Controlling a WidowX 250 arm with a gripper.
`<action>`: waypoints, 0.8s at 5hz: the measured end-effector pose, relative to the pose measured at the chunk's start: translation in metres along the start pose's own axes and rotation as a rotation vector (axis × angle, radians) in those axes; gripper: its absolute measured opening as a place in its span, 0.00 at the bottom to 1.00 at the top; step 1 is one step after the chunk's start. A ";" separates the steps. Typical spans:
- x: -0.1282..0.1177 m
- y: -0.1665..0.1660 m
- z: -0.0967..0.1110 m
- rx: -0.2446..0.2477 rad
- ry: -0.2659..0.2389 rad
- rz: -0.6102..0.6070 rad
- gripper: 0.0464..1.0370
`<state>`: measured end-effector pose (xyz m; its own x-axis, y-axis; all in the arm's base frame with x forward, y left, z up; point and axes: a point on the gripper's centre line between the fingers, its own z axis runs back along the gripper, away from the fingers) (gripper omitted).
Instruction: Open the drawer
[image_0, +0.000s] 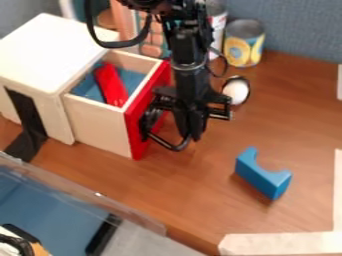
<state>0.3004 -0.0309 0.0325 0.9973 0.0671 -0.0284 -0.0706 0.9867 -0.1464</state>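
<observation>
Judging by the pale wooden drawer (99, 126) well out of its boxy white cabinet (47, 50) (long red block (111, 84) inside), nearly finished pulling, next needing to ease the black two-finger gripper (192, 131) clear of the red front (137, 132), though can't tell whether clasping or loose.

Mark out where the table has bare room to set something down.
One wide patch lies between the yellow can, the blue block and the tape. Another lies between the drawer's red front, the block and the bin's rim. It's crowded around the gripper, with the drawer close beside it.
</observation>
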 end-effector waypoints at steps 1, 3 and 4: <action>-0.001 -0.003 0.005 -0.015 -0.008 -0.008 0.08; -0.004 -0.013 0.004 -0.037 0.000 -0.025 0.08; -0.007 -0.015 0.004 -0.035 0.000 -0.033 0.08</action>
<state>0.2943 -0.0458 0.0393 0.9991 0.0347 -0.0228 -0.0383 0.9826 -0.1819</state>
